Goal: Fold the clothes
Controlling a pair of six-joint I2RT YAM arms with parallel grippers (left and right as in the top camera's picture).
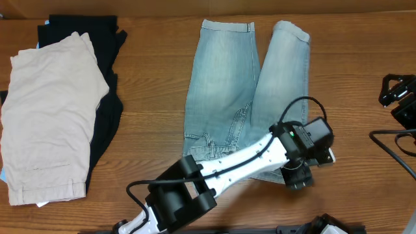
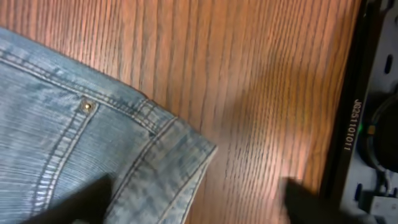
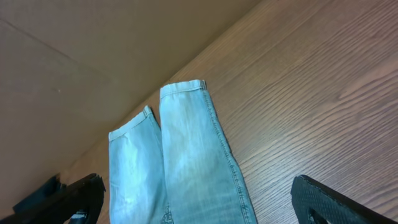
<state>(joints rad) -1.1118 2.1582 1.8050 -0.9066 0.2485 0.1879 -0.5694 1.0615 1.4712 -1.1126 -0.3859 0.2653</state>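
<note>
The light-blue denim shorts [image 1: 240,91] lie flat mid-table, with the leg hems at the back and the waistband toward the front. My left gripper [image 1: 298,177] reaches across to the shorts' front right waistband corner. In the left wrist view the gripper [image 2: 193,208] is open, and its dark fingers straddle that corner [image 2: 168,162]. My right gripper [image 1: 395,91] hovers at the far right, away from the shorts. In the right wrist view the gripper [image 3: 199,208] is open and empty, and the two legs [image 3: 180,155] lie ahead of it.
Beige shorts [image 1: 49,117] lie on a black garment [image 1: 107,110] at the far left. A black cable [image 1: 390,146] runs along the right edge. Dark equipment with a label [image 2: 373,124] sits past the table's front edge.
</note>
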